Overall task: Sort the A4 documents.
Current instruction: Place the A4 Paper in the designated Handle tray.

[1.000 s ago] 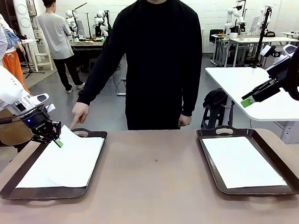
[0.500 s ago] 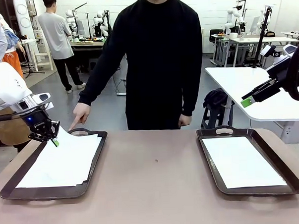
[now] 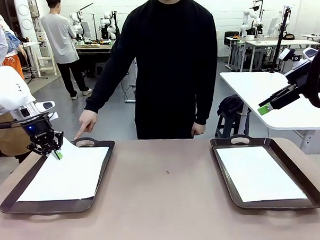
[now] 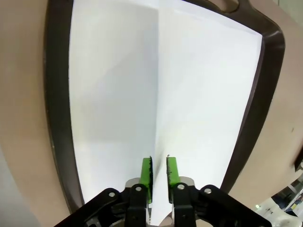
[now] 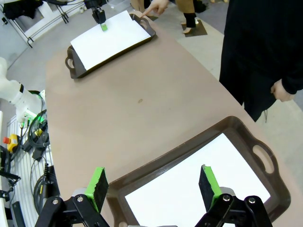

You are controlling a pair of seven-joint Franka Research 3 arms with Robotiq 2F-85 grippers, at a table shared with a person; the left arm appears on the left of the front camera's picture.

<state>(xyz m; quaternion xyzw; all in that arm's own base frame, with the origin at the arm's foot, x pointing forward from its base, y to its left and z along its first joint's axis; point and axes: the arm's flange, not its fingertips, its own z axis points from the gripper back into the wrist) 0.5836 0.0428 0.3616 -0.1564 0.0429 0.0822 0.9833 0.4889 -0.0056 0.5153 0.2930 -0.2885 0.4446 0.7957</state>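
White A4 documents (image 3: pixel 67 174) lie stacked in the dark brown left tray (image 3: pixel 103 165). My left gripper (image 3: pixel 57 154) hovers at their far left corner. In the left wrist view its green pads (image 4: pixel 147 177) stand a narrow gap apart, with the raised edge of the top sheet (image 4: pixel 199 94) running between them, so the left gripper (image 4: pixel 159 177) is open. Another white sheet (image 3: pixel 258 171) lies flat in the right tray (image 3: pixel 226 175). My right gripper (image 3: pixel 263 109) hangs high at the right, open and empty; the right wrist view has it (image 5: pixel 154 182) above that sheet (image 5: pixel 189 189).
A person in black stands at the far side, one hand (image 3: pixel 86 122) pointing down at the left tray's far handle. The brown tabletop (image 3: pixel 163 194) stretches bare between the trays. A white table (image 3: pixel 265 94) stands behind at the right.
The lifted top sheet has dropped onto the left stack, with one edge still raised. My left gripper's pads have parted and it has shifted slightly left. The right arm has not moved.
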